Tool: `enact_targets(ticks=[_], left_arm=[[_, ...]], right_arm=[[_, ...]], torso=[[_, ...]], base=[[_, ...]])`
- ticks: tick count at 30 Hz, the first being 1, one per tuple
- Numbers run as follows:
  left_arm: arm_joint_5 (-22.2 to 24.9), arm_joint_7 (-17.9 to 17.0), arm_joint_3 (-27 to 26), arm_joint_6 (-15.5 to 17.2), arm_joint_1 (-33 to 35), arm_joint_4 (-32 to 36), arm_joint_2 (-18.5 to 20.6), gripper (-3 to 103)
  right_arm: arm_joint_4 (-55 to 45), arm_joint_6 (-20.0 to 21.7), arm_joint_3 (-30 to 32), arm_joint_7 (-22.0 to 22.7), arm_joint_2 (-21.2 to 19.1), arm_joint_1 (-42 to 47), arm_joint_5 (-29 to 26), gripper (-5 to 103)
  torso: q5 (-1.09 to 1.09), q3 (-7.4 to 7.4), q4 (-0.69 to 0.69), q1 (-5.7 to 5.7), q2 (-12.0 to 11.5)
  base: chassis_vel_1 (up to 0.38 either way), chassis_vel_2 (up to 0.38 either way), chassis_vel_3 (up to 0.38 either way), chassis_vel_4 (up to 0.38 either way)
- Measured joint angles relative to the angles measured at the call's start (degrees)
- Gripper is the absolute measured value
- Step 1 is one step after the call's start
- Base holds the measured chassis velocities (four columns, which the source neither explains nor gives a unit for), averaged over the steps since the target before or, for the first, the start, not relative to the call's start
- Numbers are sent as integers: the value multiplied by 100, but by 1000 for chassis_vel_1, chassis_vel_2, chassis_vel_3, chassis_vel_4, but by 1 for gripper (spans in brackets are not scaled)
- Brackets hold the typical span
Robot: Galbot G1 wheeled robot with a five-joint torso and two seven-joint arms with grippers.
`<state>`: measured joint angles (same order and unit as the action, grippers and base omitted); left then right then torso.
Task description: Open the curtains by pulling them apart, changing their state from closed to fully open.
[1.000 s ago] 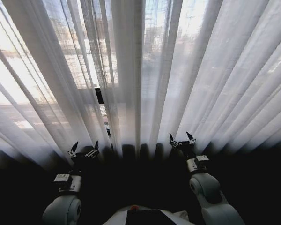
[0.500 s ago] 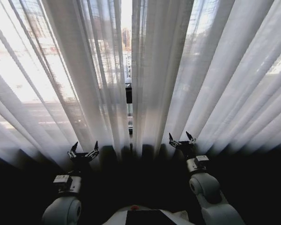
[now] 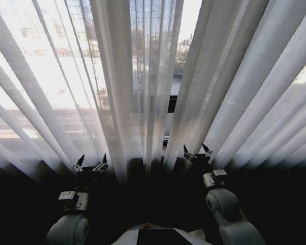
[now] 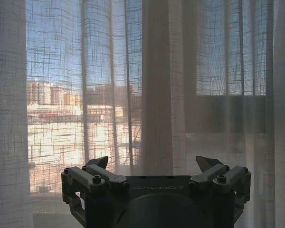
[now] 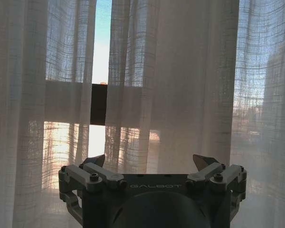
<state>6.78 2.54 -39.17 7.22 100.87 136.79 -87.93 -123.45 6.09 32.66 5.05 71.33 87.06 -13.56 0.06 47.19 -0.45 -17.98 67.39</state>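
Observation:
The curtains hang right in front of me as two sheer white pleated panels, a left panel [image 3: 56, 87] and a right panel [image 3: 245, 81]. A narrow slit [image 3: 171, 109] between them lies just right of centre in the head view. My left gripper [image 3: 93, 159] is open, low down, a short way before the left panel's folds [image 4: 156, 95], touching nothing. My right gripper [image 3: 195, 149] is open too, just right of the slit [image 5: 99, 52], with the right panel's fabric [image 5: 180, 80] ahead of it and nothing between its fingers.
Through the slit a black window frame bar [image 5: 99, 104] shows, with bright sky and buildings beyond the fabric. The floor under the curtain hems [image 3: 143, 168] lies in deep shadow. Both arms stand apart, one on each side of my torso [image 3: 158, 236].
The whole curtain picture has slid to the right, so the camera has moved; the slit went from left of centre to right of centre. Both grippers keep their pose and stay open.

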Motion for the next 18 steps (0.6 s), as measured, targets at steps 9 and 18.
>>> enact_targets(ticks=[9,18], left_arm=[[4,6,23,8,-78,-40,-4,100],[-6,4,20,-1,-57,-58,-19,100]], right_arm=[[74,-7,2,-24,2,-43,2,100],[107,-7,-1,-26,12,-36,4,100]], torso=[[-7,0,1,0,0],[-5,0,1,0,0]], base=[[-57,-3,52,-2],[-96,126,87,-108]])
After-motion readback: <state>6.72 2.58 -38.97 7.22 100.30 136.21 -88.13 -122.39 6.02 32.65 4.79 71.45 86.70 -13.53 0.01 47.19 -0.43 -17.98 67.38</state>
